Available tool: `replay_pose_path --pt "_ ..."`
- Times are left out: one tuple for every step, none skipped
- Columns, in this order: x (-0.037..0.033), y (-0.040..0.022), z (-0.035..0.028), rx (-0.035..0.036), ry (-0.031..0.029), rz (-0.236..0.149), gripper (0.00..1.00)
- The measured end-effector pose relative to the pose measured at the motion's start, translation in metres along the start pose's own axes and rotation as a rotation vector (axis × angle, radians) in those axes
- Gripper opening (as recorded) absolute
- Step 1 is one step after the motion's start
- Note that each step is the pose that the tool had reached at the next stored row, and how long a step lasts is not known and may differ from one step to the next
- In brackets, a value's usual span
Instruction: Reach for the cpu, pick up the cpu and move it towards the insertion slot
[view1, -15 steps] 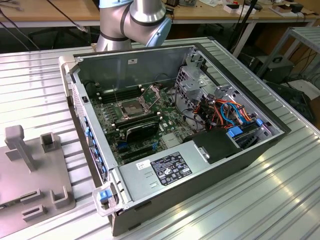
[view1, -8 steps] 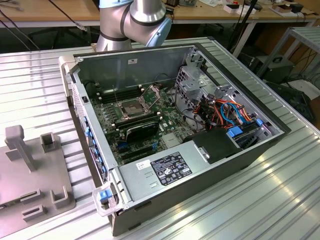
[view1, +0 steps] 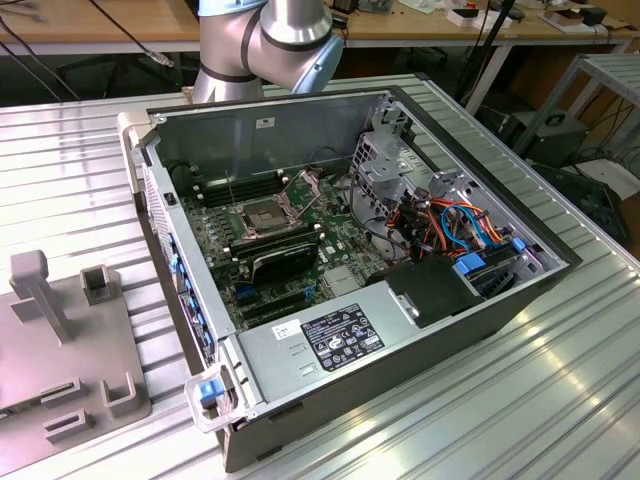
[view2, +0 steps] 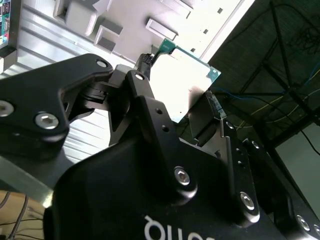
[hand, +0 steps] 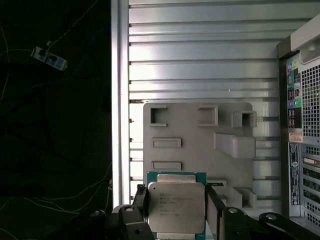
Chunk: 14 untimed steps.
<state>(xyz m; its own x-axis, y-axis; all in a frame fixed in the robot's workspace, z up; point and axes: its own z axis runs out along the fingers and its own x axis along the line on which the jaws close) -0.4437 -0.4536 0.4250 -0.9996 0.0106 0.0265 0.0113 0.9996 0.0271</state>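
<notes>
Gripping cpu (hand: 176, 200) between fingers (hand: 215, 210), seemingly above grey tray (hand: 195, 127); insertion slot (view1: 262, 215) inside open computer (view1: 262, 128).

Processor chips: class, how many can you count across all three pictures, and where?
1. The processor chip is held in the gripper in both wrist views. The socket in the computer case looks empty; others could be hidden.

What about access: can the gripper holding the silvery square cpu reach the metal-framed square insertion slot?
Probably yes. The grey computer case lies open-sided, and nothing stands over the insertion slot; the black expansion card sits beside it. The gripper is shut on the cpu.
</notes>
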Motion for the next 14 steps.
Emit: replay_pose_path --pt "-0.0011 0.0 -0.0001 0.0001 0.0001 0.0 0.55" --pt "-0.0021 0.0 -0.0001 0.0 0.0 0.0 0.55" --pt "-0.0032 0.0 0.0 0.0 -0.0001 0.0 0.55" --pt "-0.0043 0.0 -0.0001 0.0 0.0 0.0 0.55" --pt "-0.0053 0.0 -0.0002 0.0001 0.0001 0.0 0.55" --pt "-0.0063 0.0001 -0.0002 0.0 0.0001 0.0 0.55" --pt "-0.0075 0.0001 -0.0002 0.0 0.0 0.0 0.55" --pt "-0.0083 0.0001 -0.0003 0.0001 0.0001 0.0 0.55" --pt "-0.0095 0.0001 -0.0003 0.0001 0.0001 0.0 0.55" --pt "-0.0104 0.0001 -0.0003 0.0001 0.0 0.0 0.55" --pt "-0.0113 0.0001 -0.0003 0.0001 0.0 0.0 0.55" --pt "-0.0123 0.0001 -0.0004 0.0 0.0001 0.0 0.55" --pt "-0.0135 0.0001 -0.0003 0.0 0.0 0.0 0.55" --pt "-0.0143 0.0001 -0.0004 0.0 0.0 0.0 0.55"
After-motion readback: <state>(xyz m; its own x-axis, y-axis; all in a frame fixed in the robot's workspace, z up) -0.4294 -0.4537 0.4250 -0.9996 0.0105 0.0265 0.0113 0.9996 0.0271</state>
